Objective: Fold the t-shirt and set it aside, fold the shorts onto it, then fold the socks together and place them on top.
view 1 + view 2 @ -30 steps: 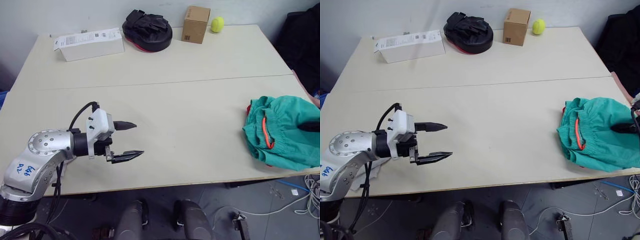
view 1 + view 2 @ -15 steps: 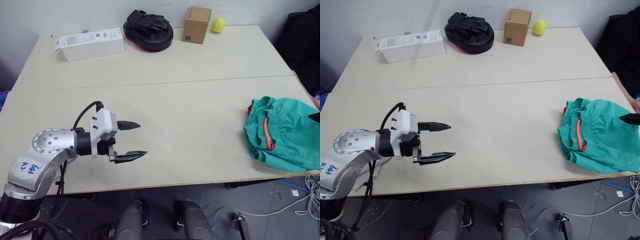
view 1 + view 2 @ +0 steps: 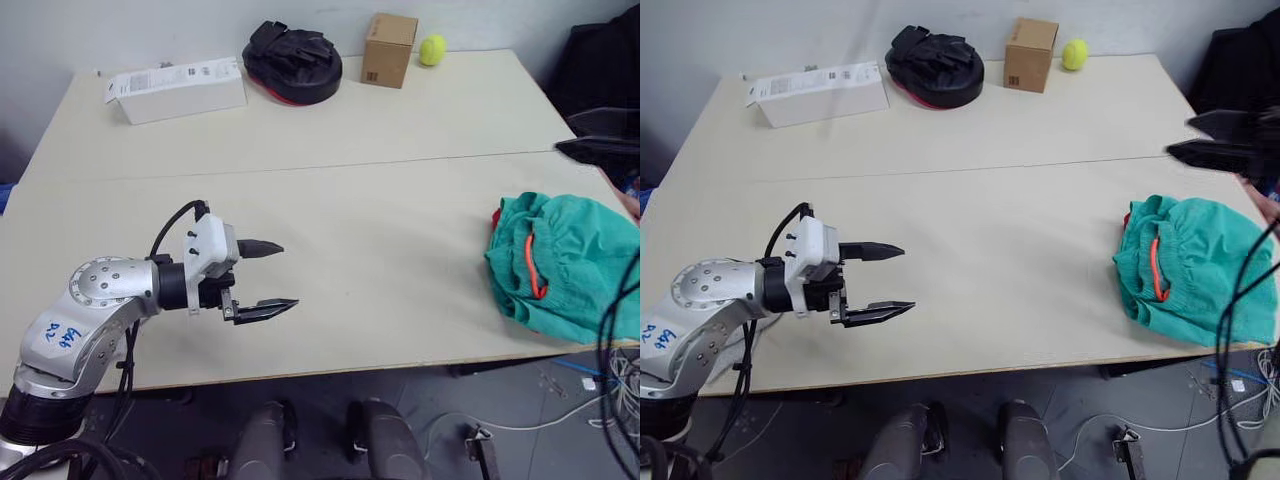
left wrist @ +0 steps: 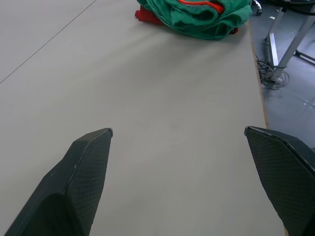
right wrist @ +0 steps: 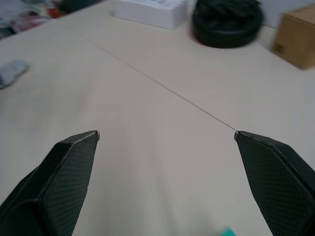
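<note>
T-shirt mostly hidden beneath shorts; a sock blurred at table edge.

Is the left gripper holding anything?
No: the left gripper hangs over bare table with its jaws wide apart and nothing between them, far from the shorts.

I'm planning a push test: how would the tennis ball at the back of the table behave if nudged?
The tennis ball is round and sits free on the flat table, so it would probably roll off at a light nudge. The cardboard box beside it might stop it on that side. Its fuzzy surface likely grips well and it should be light.
</note>
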`<state>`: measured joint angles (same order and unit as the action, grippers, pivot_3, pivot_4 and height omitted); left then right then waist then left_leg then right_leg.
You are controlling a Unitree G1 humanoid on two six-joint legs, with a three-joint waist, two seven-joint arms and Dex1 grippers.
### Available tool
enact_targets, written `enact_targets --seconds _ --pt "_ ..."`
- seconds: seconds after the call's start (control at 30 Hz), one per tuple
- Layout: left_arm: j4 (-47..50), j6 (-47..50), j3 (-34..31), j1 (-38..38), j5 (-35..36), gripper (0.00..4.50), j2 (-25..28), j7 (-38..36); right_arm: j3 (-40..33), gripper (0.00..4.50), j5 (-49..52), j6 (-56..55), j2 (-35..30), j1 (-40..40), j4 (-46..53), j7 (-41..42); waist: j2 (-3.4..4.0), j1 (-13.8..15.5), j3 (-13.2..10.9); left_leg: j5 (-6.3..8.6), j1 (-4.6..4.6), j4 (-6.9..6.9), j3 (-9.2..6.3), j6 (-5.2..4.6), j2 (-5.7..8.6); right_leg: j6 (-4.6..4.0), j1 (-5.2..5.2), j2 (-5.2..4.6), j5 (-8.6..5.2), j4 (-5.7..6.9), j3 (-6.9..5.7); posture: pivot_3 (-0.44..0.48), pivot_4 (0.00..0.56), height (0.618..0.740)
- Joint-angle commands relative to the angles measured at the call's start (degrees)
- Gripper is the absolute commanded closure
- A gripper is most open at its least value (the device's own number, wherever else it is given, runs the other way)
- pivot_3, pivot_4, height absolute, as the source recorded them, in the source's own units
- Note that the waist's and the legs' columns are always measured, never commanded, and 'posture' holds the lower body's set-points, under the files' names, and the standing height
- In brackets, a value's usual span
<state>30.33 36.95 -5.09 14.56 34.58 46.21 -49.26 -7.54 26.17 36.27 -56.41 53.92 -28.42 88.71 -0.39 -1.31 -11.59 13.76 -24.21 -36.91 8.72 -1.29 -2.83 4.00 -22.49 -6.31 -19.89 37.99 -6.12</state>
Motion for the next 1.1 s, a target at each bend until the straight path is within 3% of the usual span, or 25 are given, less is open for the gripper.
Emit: enact_targets --seconds 0.03,0.17,0.3,0.43,0.57,0.83,1.1 --pt "4.36 1.26 -3.99 -2.44 1.78 0.0 0.43 2.28 -1.26 0.02 9.89 5.25 5.86 -10.27 24.59 -3.25 0.0 0.31 0.0 0.0 -0.06 0.0 -0.07 0.0 0.0 0.0 -0.01 0.0 0.0 -0.03 -0.04 0.0 0.15 0.74" --pt "9.45 3.86 -9.92 -9.66 2.81 0.0 0.38 6.1 2.65 0.02 10.04 -0.31 12.44 -18.51 38.71 -6.44 0.0 0.76 0.0 0.03 -0.08 -0.08 -0.11 -0.06 0.06 0.05 0.04 -0.04 0.02 -0.03 -0.04 0.0 0.15 0.74" --pt "15.12 6.66 -18.25 -19.33 3.11 0.0 -1.4 11.51 4.75 0.02 9.44 -4.29 16.31 -18.17 39.23 -8.17 -0.08 0.65 0.02 0.07 -0.06 -0.14 -0.1 -0.15 0.09 0.07 0.12 -0.07 0.04 -0.12 -0.01 0.0 0.15 0.74" --pt "19.85 7.28 -27.0 -30.92 -1.33 0.0 -5.51 17.68 7.41 0.02 8.94 -6.98 17.93 -17.54 38.29 -7.18 -0.17 0.7 0.07 0.08 0.02 -0.11 -0.12 -0.18 0.11 0.05 0.2 -0.11 0.03 -0.18 0.0 0.0 0.15 0.74" --pt "21.21 6.31 -31.69 -38.88 -6.61 0.0 -9.83 22.67 9.09 0.02 8.83 -8.13 18.71 -17.13 37.64 -6.93 -0.21 0.65 0.09 0.14 0.02 -0.1 -0.14 -0.22 0.1 0.05 0.17 -0.11 0.03 -0.15 -0.03 0.0 0.15 0.74" --pt "21.73 6.87 -31.22 -45.72 -19.7 0.0 -13.64 32.05 10.67 0.02 8.32 -9.5 18.94 -16.74 36.82 -6.66 -0.29 0.79 0.13 0.46 0.01 -0.12 -0.14 -0.62 0.08 0.0 0.19 -0.15 0.01 -0.27 -0.02 0.0 0.15 0.74" --pt "16.91 8.97 -28.43 -43.25 -26.62 0.0 -12.91 34.61 11.23 0.02 8.25 -9.59 18.85 -16.95 37.53 -7.27 -0.3 0.81 0.14 0.54 0.0 -0.08 -0.13 -0.61 0.06 -0.05 0.15 -0.18 -0.02 -0.3 -0.02 0.0 0.15 0.74"
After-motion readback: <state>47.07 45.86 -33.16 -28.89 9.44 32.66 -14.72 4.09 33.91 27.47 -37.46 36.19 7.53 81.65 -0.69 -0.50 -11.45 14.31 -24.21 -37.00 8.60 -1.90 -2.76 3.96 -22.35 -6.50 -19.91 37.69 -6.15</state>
